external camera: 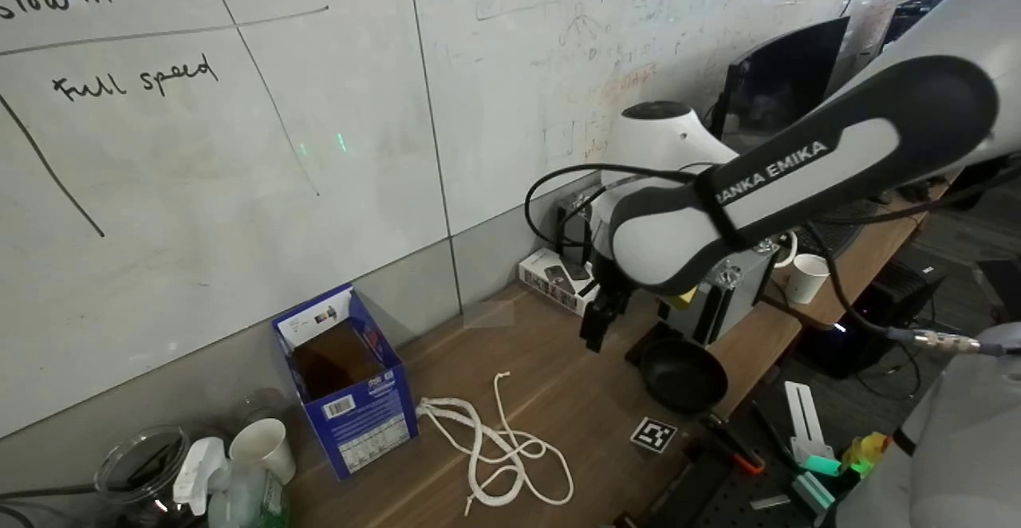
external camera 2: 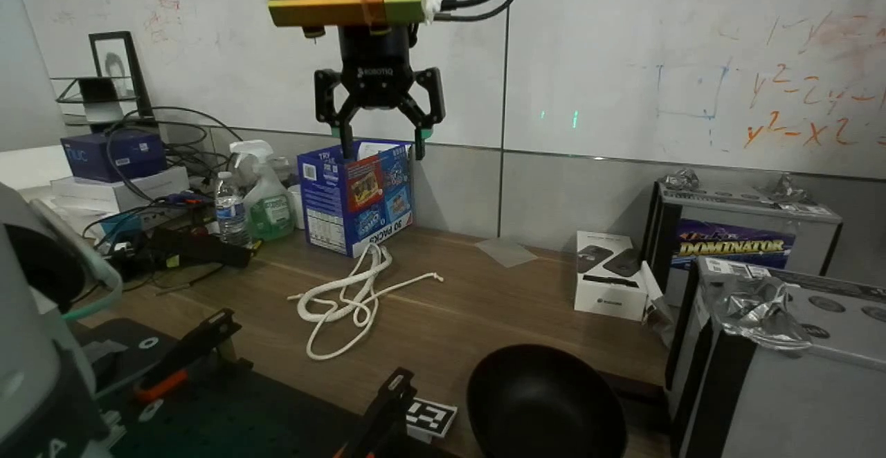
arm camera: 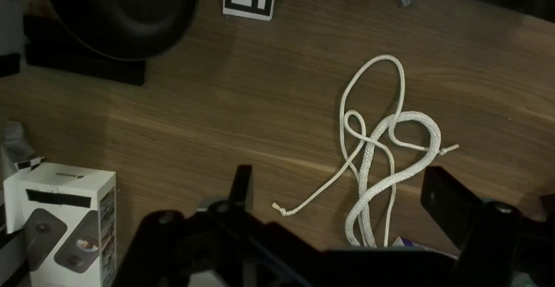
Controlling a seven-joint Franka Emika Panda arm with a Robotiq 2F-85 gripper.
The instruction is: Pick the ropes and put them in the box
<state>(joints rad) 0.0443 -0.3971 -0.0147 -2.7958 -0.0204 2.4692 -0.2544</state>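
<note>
The white ropes lie in a loose looped tangle on the wooden table, close to the box; they also show in an exterior view and the wrist view. The blue box stands upright with its top open, against the whiteboard wall; it also shows in an exterior view. Only a sliver of it shows in the wrist view. My gripper is open and empty, pointing down high above the table. In the wrist view its fingers frame part of the ropes far below.
A black pan and a marker card lie near the front. A white phone box and large grey devices stand to one side. A spray bottle and a water bottle stand beside the blue box.
</note>
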